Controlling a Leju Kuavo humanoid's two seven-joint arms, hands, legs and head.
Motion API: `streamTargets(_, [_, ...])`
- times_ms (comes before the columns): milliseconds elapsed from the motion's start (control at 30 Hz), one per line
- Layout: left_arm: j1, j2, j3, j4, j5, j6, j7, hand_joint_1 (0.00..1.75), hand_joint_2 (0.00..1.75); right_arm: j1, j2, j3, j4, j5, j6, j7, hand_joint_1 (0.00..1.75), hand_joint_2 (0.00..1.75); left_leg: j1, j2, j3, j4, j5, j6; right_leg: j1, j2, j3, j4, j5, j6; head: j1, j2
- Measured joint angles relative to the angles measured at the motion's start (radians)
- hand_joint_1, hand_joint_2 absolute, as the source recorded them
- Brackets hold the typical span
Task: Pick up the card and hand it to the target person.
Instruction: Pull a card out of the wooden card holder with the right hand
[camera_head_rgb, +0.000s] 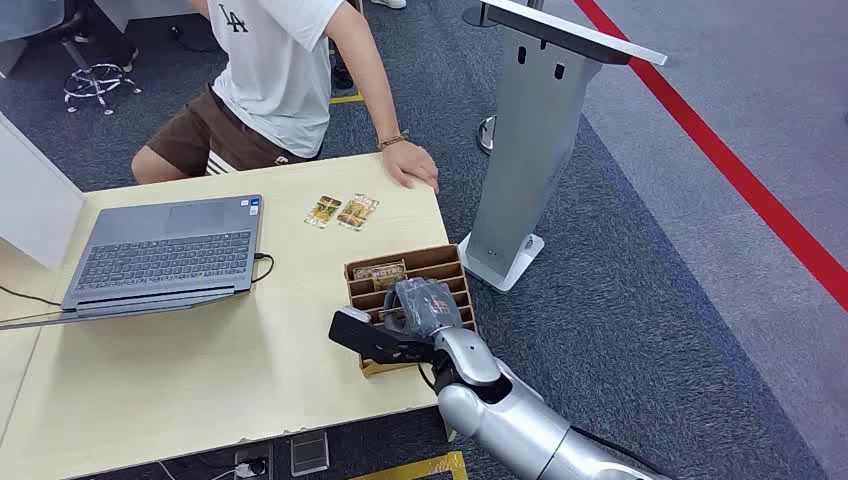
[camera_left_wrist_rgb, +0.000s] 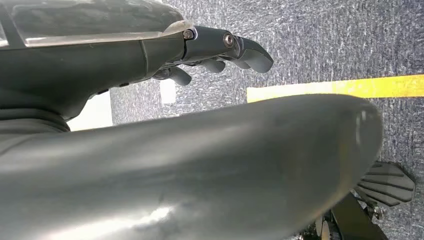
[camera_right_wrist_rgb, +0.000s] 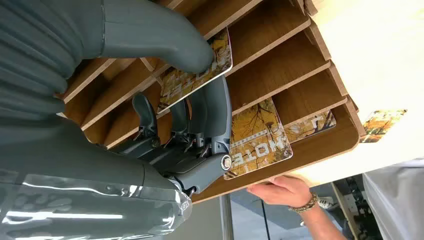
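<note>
We see our right hand (camera_head_rgb: 425, 305) down in the wooden card rack (camera_head_rgb: 452, 262) at the table's (camera_head_rgb: 200, 360) near right edge, thumb (camera_right_wrist_rgb: 165, 37) and fingers (camera_right_wrist_rgb: 212, 107) pinching a yellow card (camera_right_wrist_rgb: 197, 75) that sits in one of the slots, with more cards (camera_right_wrist_rgb: 257, 137) in the slots beyond. Our left hand (camera_left_wrist_rgb: 220, 50) hangs over the carpet with fingers open and holding nothing, while the person (camera_head_rgb: 280, 70) leans a hand (camera_head_rgb: 410, 165) on the table's far corner beside two loose cards (camera_head_rgb: 342, 211).

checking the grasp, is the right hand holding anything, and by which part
The right hand pinches a card by its end, thumb on its face, still in the wooden rack.
</note>
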Motion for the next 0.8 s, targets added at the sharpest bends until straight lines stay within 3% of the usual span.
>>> streamTargets(333, [0.0, 0.0, 0.0, 0.0, 0.0, -0.001, -0.001, 0.0, 0.0, 0.003, -0.003, -0.002, 0.001, -0.002, 0.001, 0.005, 1.75, 1.75, 0.0, 0.0, 0.0, 0.0, 0.0, 0.0, 0.0, 0.0, 0.0, 0.0, 0.0, 0.0, 0.0, 0.0])
streamTargets(467, [0.0, 0.0, 0.0, 0.0, 0.0, 0.0, -0.003, 0.0, 1.75, 0.002, -0.004, -0.006, 0.002, -0.003, 0.001, 0.001, 1.75, 1.75, 0.0, 0.0, 0.0, 0.0, 0.0, 0.0, 0.0, 0.0, 0.0, 0.0, 0.0, 0.0, 0.0, 0.0])
streamTargets(800, [0.0, 0.001, 0.0, 0.0, -0.01, 0.008, -0.013, 0.0, 1.75, 0.002, -0.005, -0.008, 0.002, -0.003, -0.008, -0.011, 1.75, 1.75, 0.0, 0.0, 0.0, 0.0, 0.0, 0.0, 0.0, 0.0, 0.0, 0.0, 0.0, 0.0, 0.0, 0.0])
